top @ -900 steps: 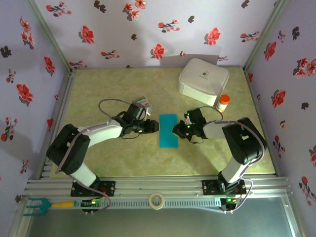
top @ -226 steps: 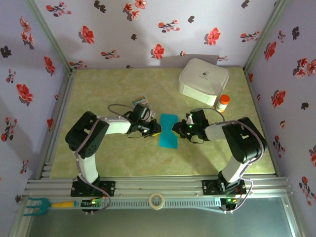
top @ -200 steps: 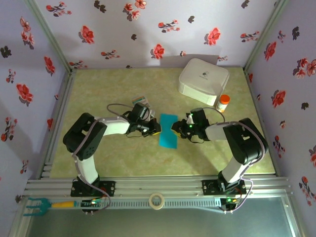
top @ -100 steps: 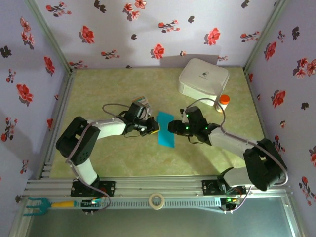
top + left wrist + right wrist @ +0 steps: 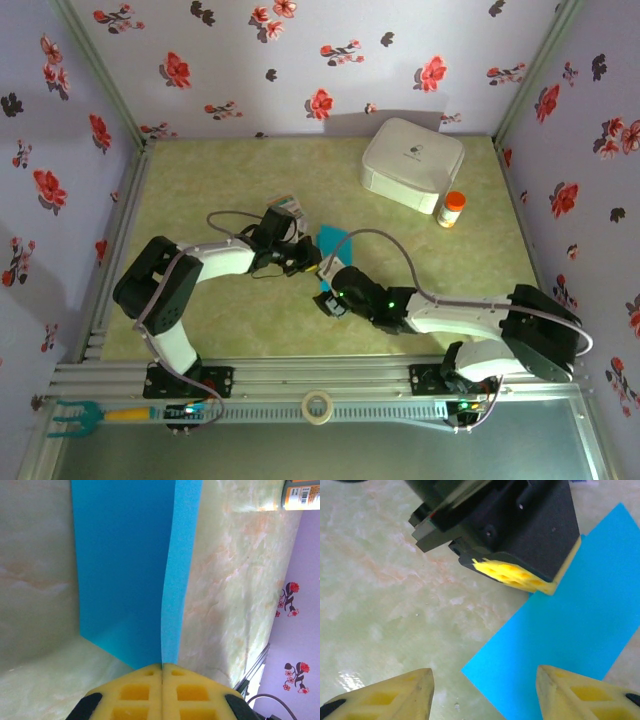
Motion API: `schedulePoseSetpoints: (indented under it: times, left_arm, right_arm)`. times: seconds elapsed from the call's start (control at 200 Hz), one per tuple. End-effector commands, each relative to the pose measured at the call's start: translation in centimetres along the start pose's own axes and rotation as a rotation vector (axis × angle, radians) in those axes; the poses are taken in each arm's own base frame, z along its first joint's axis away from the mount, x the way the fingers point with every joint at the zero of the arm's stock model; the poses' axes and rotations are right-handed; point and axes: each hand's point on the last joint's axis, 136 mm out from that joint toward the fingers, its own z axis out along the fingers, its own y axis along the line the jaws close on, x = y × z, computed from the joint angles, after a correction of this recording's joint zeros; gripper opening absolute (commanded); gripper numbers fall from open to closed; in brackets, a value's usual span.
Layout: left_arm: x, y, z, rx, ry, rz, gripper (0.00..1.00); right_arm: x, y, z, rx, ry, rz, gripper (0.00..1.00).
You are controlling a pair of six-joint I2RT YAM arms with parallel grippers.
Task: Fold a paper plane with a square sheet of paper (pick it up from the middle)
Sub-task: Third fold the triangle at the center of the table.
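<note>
Turquoise sheet [image 5: 334, 239] partly under right arm [image 5: 440, 318]; white box [image 5: 412, 160], bottle [image 5: 453, 208] beyond.

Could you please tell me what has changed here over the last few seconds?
The right gripper left the right edge of the square sheet of paper, swung to its near end and opened. The sheet skewed slightly. The left gripper stays shut on its left edge; the white box, bottle and printed card are unmoved.
</note>
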Motion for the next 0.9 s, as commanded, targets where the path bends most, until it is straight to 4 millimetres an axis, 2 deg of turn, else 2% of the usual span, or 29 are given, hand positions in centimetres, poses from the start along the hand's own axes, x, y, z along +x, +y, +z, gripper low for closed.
schedulePoseSetpoints:
  times: [0.0, 0.23, 0.49, 0.895]
  left_arm:
    - [-0.3, -0.2, -0.6, 0.011, -0.024, 0.000, 0.01]
    - [-0.4, -0.4, -0.7, 0.019, -0.026, 0.004, 0.01]
    - [-0.3, -0.4, -0.6, 0.019, -0.025, 0.004, 0.01]
    - [-0.4, -0.5, -0.7, 0.020, -0.026, 0.005, 0.01]
  right_arm:
    - [0.0, -1.3, 0.4, 0.140, -0.025, -0.131, 0.57]
    - [0.9, -0.7, 1.5, 0.183, 0.030, -0.244, 0.58]
    - [1.2, -0.7, 1.6, 0.240, 0.029, -0.320, 0.57]
    - [1.1, -1.4, 0.9, 0.279, 0.006, -0.294, 0.39]
